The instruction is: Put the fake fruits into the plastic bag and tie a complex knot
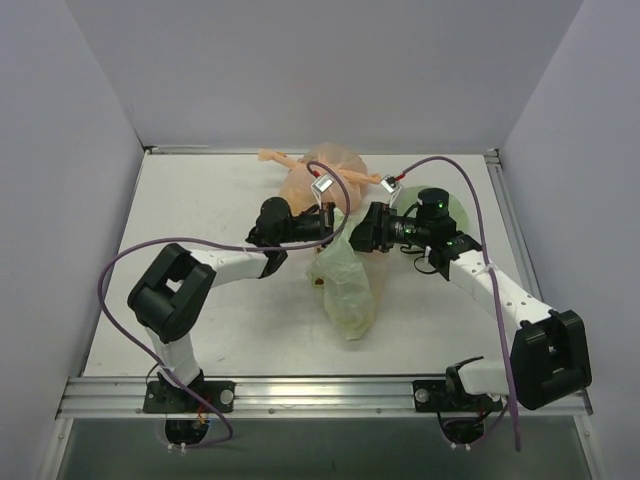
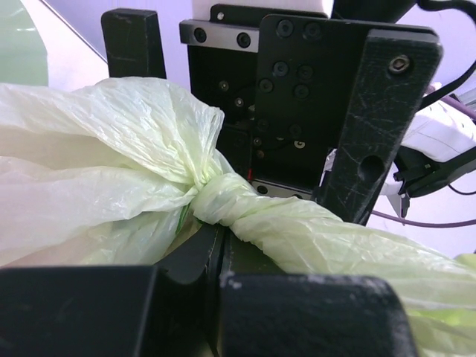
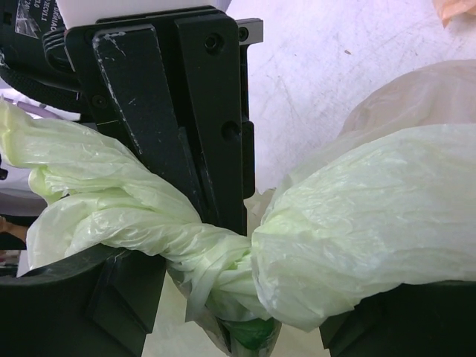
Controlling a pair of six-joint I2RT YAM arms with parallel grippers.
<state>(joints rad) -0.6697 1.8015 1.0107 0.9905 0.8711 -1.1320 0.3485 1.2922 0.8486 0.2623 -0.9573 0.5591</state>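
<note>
My left gripper (image 2: pixel 219 279) is pressed shut, pinching a twisted strand of the pale green plastic bag (image 1: pixel 348 290) just beside its knot (image 2: pixel 216 199). My right gripper (image 3: pixel 238 309) faces it, fingers spread wide and straddling the bunched neck; I cannot tell whether the plastic touches them. Below both, the bag's body sags onto the white table (image 1: pixel 200 320), between my two arms. The fake fruits can only partly be made out through the plastic. A peach-orange knotted bag (image 1: pixel 320 180) lies just behind.

Both arms inward, left claw (image 1: pixel 332 226) closed tight, right claw (image 1: pixel 356 236) apparently wide apart.
</note>
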